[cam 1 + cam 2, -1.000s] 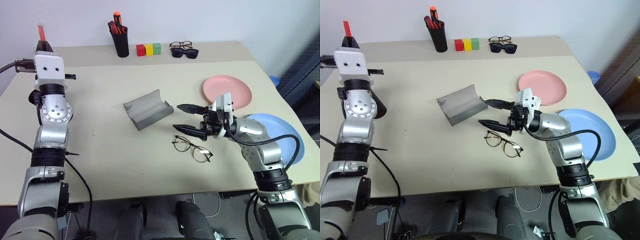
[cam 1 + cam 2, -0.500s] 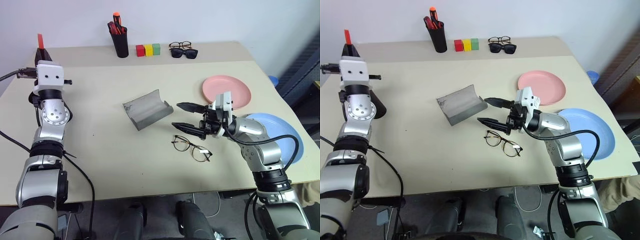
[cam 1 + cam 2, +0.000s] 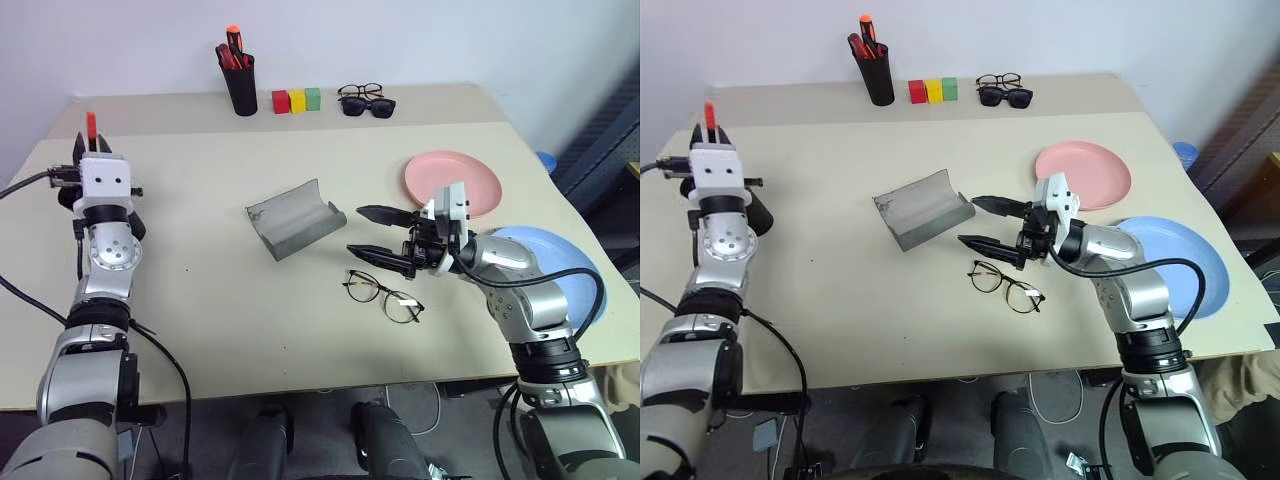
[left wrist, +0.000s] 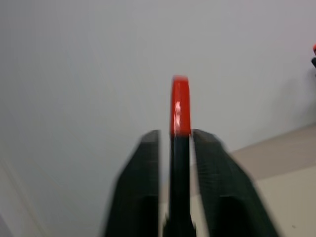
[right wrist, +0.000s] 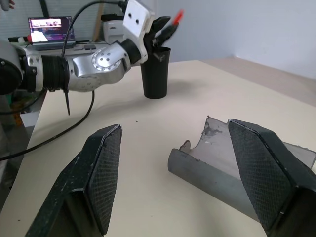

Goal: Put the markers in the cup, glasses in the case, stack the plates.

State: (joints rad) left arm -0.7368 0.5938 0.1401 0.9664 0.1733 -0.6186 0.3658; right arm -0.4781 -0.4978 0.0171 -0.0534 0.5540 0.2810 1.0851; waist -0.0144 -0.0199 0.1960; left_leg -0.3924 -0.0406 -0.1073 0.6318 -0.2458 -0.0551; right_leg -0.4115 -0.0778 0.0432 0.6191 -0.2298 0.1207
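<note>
Hidden: the cup (image 5: 155, 72) stood behind the left arm in the head views, with no more than a dark sliver beside the arm; the right wrist view showed it plainly, black and upright on the table (image 3: 200, 290).
Cut off: the blue plate (image 3: 585, 270) lay partly under the right forearm.
Hard to tell: the left wrist view was blurred, so contact between fingers and marker could not be judged.
Left gripper (image 4: 180, 143): raised at the table's left side, pointing upward, its fingers slightly parted with a marker (image 4: 180, 106) upright between them, red cap poking out past the tips; whether it was truly clamped, I cannot tell.
Right gripper (image 3: 380, 233): spread wide and holding nothing, pointing toward the case (image 3: 295, 218), just above the glasses (image 3: 385, 294).
Case: grey, lying open near the table's middle, hollow side up.
Glasses: flat on the table, just nearer than the right gripper, apart from the case.
Pink plate (image 3: 455, 180): on the right, apart from the blue plate.
Far edge: a black pen holder (image 3: 240, 85) with red and orange pens, three coloured blocks (image 3: 297, 99), two more pairs of glasses (image 3: 367, 99).
</note>
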